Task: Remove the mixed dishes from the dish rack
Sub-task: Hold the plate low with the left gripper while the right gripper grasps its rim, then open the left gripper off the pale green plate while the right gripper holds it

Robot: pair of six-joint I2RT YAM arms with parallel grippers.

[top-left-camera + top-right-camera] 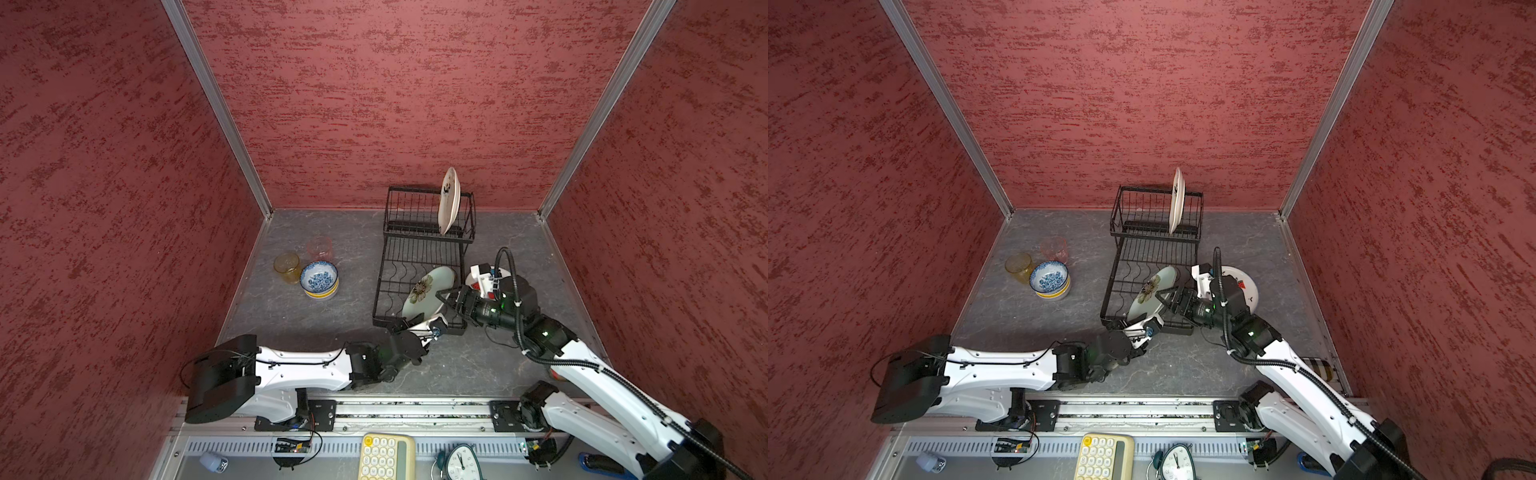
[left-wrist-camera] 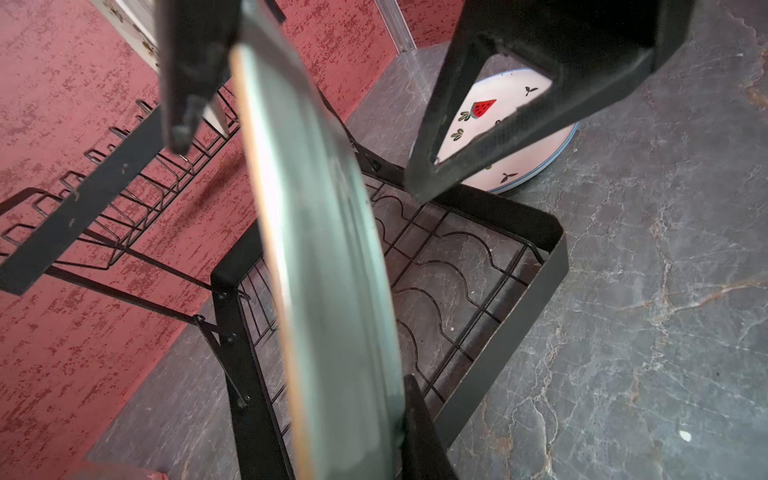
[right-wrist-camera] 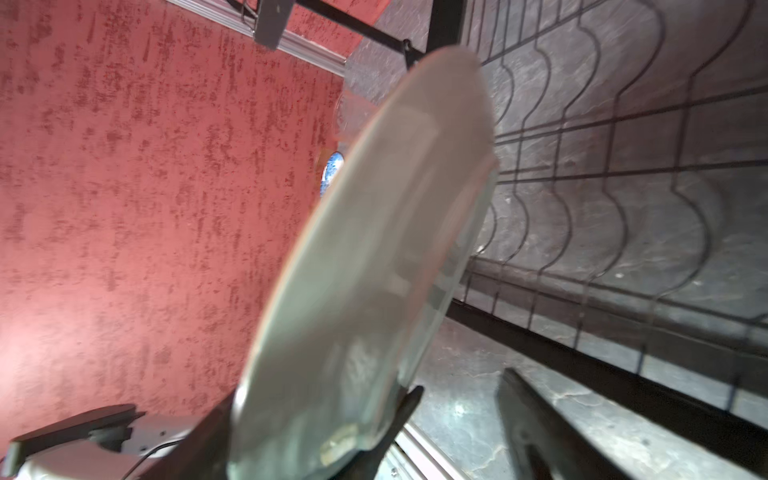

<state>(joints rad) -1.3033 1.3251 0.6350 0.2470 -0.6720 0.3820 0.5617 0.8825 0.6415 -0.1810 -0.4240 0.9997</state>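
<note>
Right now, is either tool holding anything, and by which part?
The left tool pinches the pale green plate by its near rim; the right tool straddles another stretch of rim, open, not gripping.

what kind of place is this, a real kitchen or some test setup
Most likely a robot test booth, not a kitchen: red textured wall panels framed by aluminium posts, a left arm and right arm mounted on a metal rail, and one dish rack.
</note>
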